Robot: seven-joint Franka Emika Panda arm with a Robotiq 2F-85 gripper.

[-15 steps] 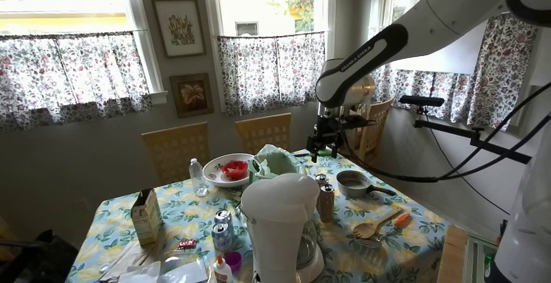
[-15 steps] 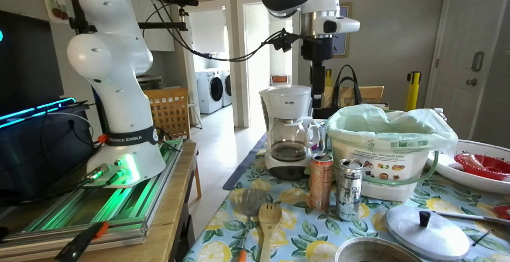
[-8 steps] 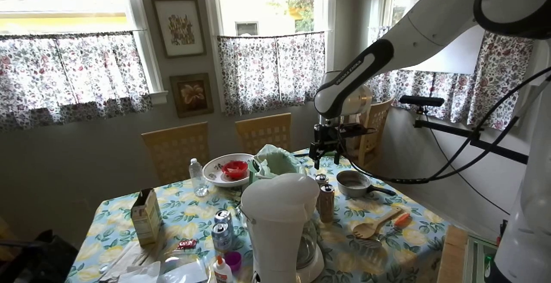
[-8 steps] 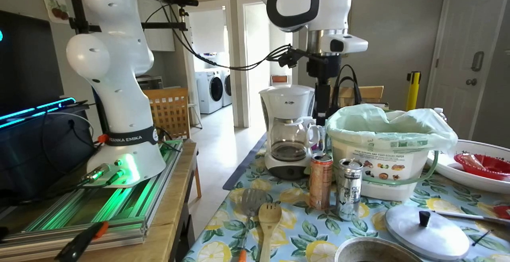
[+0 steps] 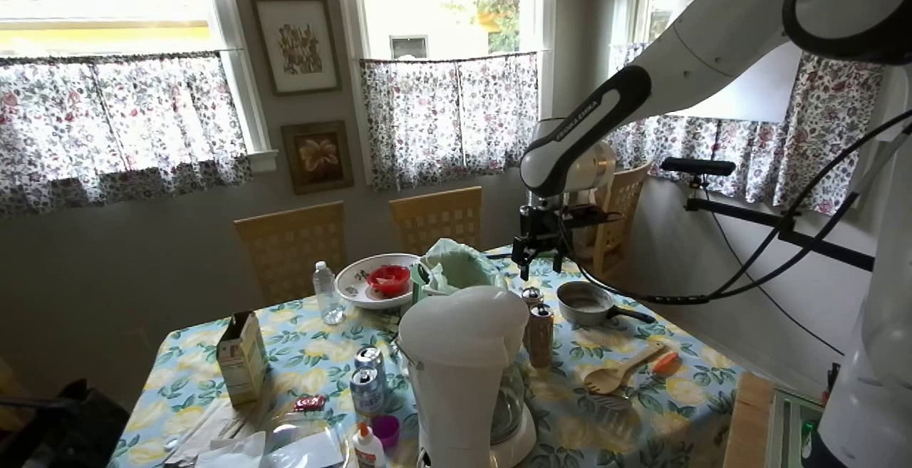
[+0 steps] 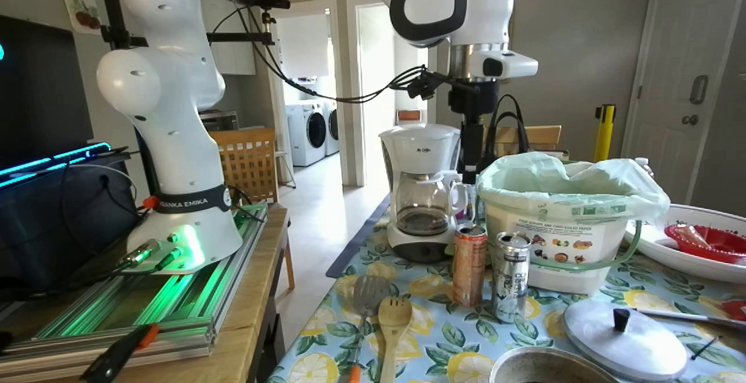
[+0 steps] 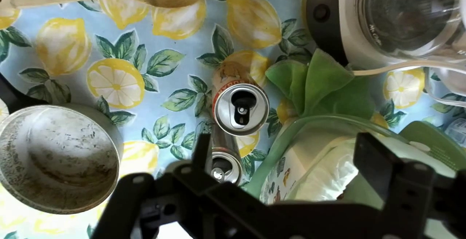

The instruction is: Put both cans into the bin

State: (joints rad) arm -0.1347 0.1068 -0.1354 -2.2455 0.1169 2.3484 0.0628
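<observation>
1. The gripper (image 7: 282,148) hangs in the air, its jaws spread wide and nothing between them. In the wrist view that spread runs from near the silver can (image 6: 511,281) to over the bin (image 6: 559,240). Coming straight down, one jaw could land on either; how the grip lines up below, I cannot tell exactly.

2. The orange can (image 6: 469,269) stands upright below it and seems the likeliest first pick. Its top is popped; if drained, it is light, so an off-centre touch could tip it and a hard squeeze crumple it.

3. The silver can stands upright just beside it with a slim gap between. A jaw forced into that gap could topple it.

4. The bin stands near both, with neither inside. Its loose liner (image 6: 574,202) drapes over the rim; carried too low, a can could snag there and drop outside.

5. The coffee maker (image 6: 419,144) is near the orange can. A sideways drift could strike its glass carafe (image 6: 422,202).

6. Two blue-silver cans (image 5: 368,393) stand across the coffee maker; "both" probably means the pair by the bin, and misreading it would bin the wrong ones.
</observation>
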